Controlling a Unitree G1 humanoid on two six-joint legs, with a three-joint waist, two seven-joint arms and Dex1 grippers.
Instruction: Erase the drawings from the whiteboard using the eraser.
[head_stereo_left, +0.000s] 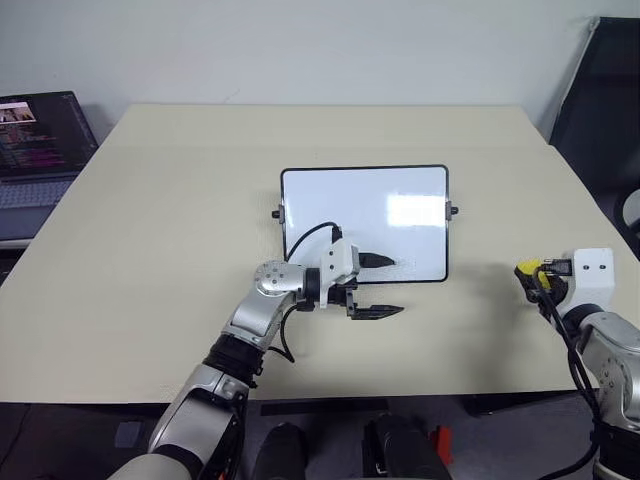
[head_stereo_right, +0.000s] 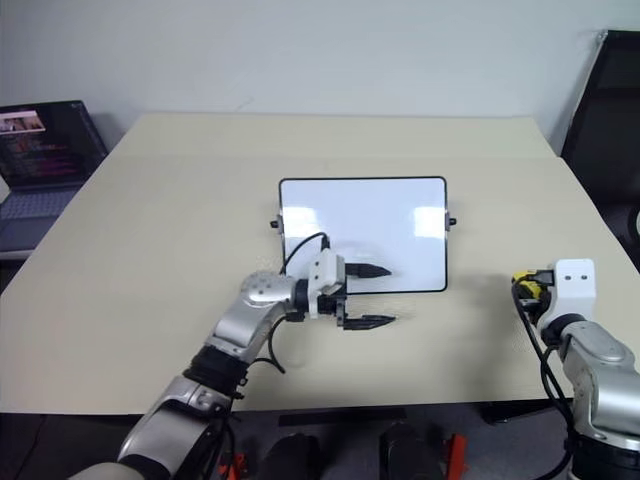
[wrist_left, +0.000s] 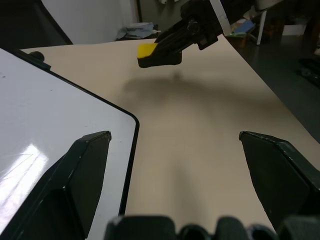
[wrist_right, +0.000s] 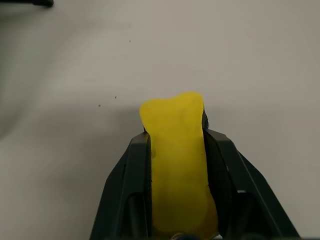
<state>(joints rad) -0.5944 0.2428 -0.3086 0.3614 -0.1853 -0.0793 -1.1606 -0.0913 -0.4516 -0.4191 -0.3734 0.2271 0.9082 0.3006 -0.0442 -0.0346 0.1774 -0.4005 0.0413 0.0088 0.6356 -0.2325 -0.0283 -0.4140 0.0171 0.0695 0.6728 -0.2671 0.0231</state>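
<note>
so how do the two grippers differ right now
The left gripper stands open and empty, while the right gripper is shut on the eraser. The left gripper points sideways at the whiteboard's near edge, one finger over the board and one over the table; the right gripper sits off to the board's right, above bare table. Both have two black fingers on a white wrist block.
</note>
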